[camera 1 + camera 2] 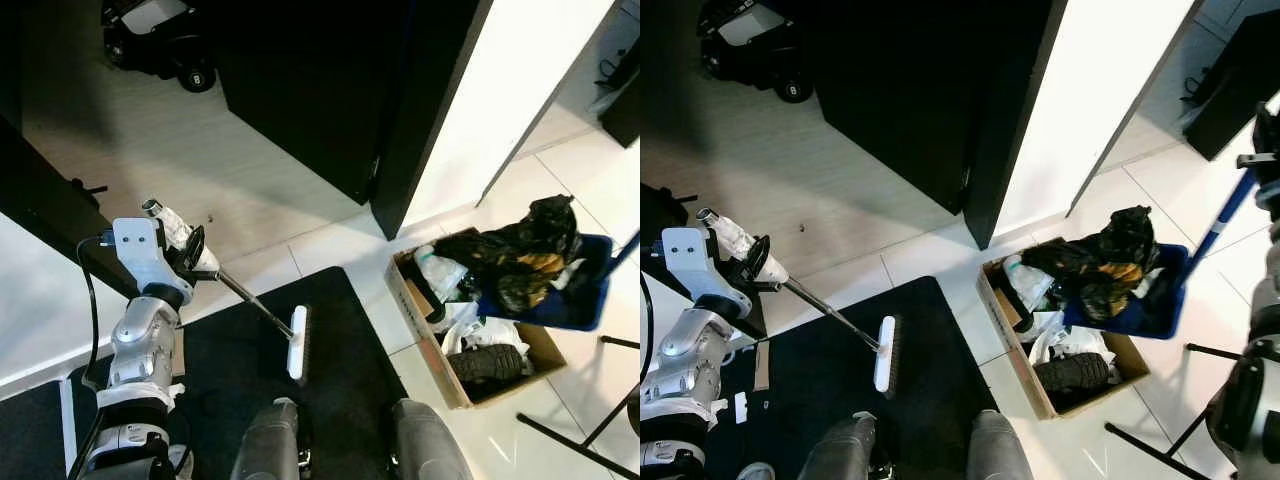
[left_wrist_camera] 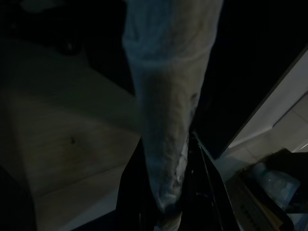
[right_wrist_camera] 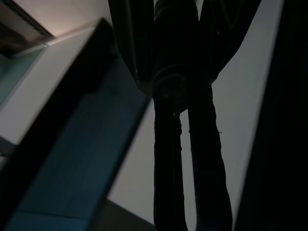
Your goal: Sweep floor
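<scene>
White broom head [image 1: 298,343] over black mat [image 1: 340,330], blue dustpan [image 1: 1145,300], brown cardboard box [image 1: 425,345], pale tiles [image 1: 330,245].

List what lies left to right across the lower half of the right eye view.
left gripper on the broom handle → white brush head on the black mat → cardboard box of rubbish → blue dustpan → right arm

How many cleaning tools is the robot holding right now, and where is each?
2. A broom, its wrapped handle in the left claw, head resting on the black mat. A blue dustpan on a long handle in the right claw, tipped over the cardboard box of rubbish.
</scene>
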{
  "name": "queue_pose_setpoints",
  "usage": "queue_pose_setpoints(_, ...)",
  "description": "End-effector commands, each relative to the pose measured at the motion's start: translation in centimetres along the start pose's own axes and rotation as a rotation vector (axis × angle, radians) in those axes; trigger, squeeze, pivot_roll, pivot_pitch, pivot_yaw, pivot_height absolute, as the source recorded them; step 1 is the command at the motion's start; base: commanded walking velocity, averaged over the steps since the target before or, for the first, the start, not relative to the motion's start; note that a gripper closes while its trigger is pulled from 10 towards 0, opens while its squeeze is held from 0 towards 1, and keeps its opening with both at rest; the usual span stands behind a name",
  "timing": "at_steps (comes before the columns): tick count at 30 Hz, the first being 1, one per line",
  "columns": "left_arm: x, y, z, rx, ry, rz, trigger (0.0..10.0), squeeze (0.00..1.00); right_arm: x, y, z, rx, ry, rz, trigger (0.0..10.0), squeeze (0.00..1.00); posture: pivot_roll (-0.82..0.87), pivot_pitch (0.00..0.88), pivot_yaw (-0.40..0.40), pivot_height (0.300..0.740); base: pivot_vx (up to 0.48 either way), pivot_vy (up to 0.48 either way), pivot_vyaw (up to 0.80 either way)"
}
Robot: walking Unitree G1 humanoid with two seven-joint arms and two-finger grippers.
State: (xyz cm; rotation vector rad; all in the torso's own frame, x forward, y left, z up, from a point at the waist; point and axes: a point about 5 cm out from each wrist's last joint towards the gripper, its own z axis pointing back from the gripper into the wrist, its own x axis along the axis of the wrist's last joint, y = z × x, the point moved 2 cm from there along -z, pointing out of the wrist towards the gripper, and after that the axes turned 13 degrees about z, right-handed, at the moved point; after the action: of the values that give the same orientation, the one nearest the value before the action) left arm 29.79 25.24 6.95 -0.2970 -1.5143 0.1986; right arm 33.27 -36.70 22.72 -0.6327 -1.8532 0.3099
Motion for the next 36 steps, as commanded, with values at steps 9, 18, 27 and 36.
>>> queue_pose_setpoints(9,0.1,-0.3,0.3,-0.009,-0.026,0.007,10.0,0.0,1.7,3.6,-0.4,0.196,-0.138,0.065,10.0,0.0,-0.02,0.086,-0.001,0.74,0.0,0.0,0.0)
queue_pose_setpoints(18,0.0,-0.3,0.3,-0.012,-0.021,0.006,10.0,0.0,1.1,4.0,0.3,0.275,-0.11,0.181,10.0,0.0,-0.02,0.085,0.0,0.74,0.0,0.0,0.0)
queue_pose_setpoints(27,0.0,-0.3,0.4,-0.017,-0.013,0.001,10.0,0.0,0.1,3.7,1.6,0.419,-0.071,0.363,10.0,0.0,-0.02,0.083,0.007,0.74,0.0,0.0,0.0)
queue_pose_setpoints(36,0.0,-0.4,0.2,-0.027,-0.009,-0.001,10.0,0.0,-0.1,5.1,2.4,0.613,-0.081,0.467,10.0,0.0,-0.03,0.078,0.011,0.74,0.0,0.0,0.0)
